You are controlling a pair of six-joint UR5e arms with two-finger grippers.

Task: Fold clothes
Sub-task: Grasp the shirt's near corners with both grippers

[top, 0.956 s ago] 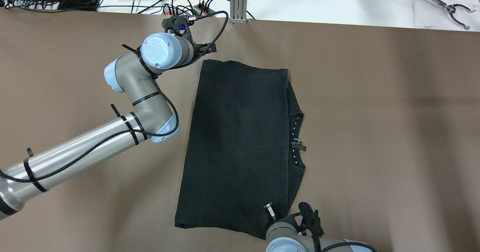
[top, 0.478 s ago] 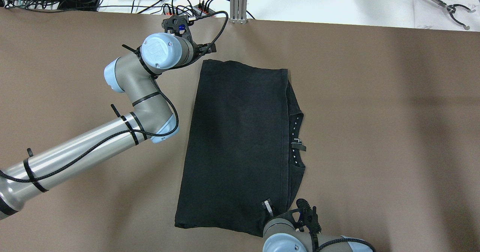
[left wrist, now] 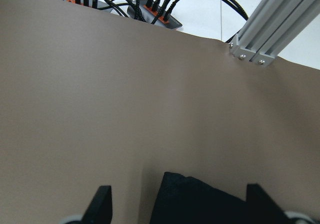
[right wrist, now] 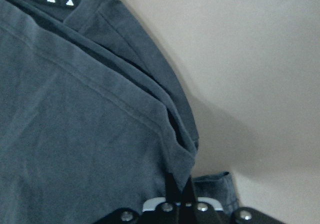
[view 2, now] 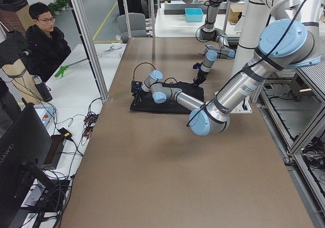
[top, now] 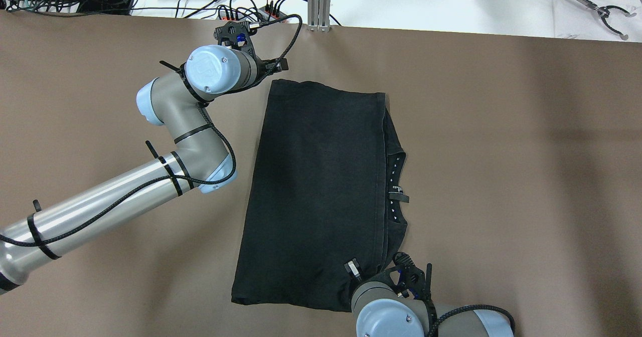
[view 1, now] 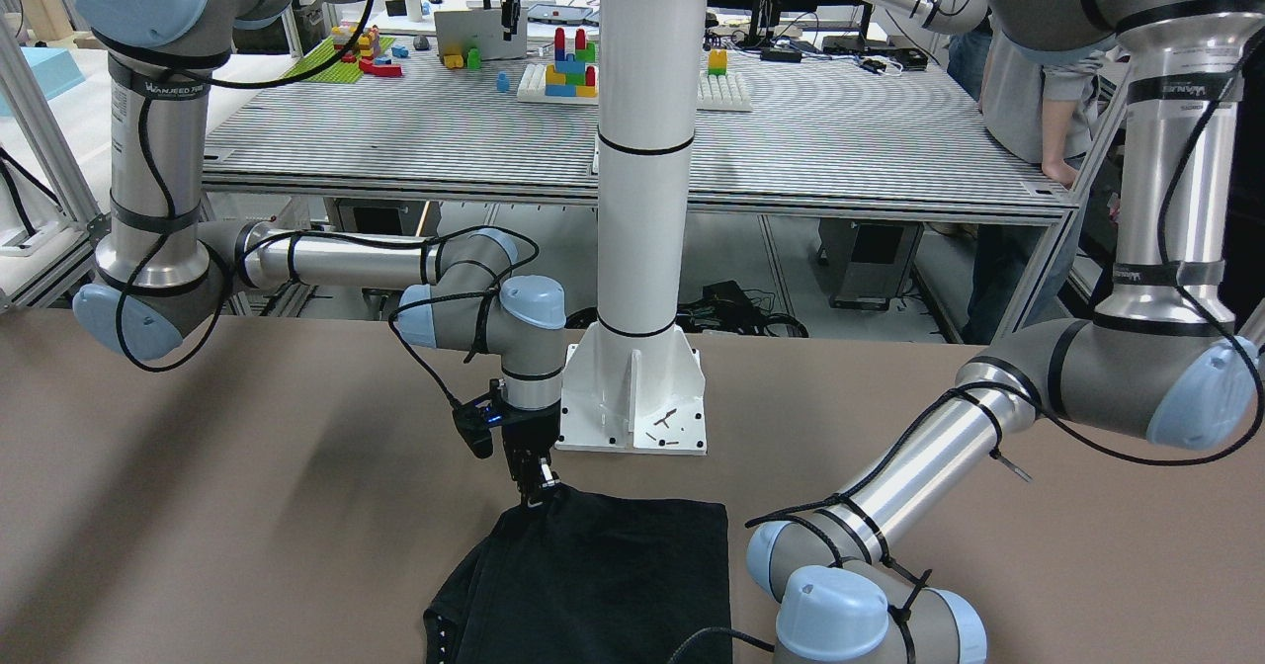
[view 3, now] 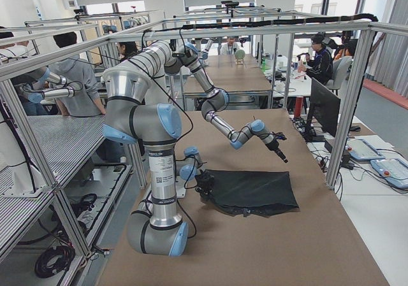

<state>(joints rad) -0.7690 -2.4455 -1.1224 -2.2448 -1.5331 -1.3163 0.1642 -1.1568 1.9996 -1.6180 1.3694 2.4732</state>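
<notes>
the garment point(top: 316, 186) lies folded on the table point(top: 501, 151); the right claw point(right wrist: 179, 191) is pinched closed on its near corner. the left claw point(left wrist: 180, 206) stands wide open, the far corner below its fingers point(left wrist: 101, 204).

You get bright, even light from above; soft shadows band the table point(top: 501, 126), and the garment point(top: 316, 186) reads nearly featureless black.

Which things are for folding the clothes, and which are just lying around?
For folding: black garment, left claw, right claw.
Just lying about: white pillar, power strip, metal post.
</notes>
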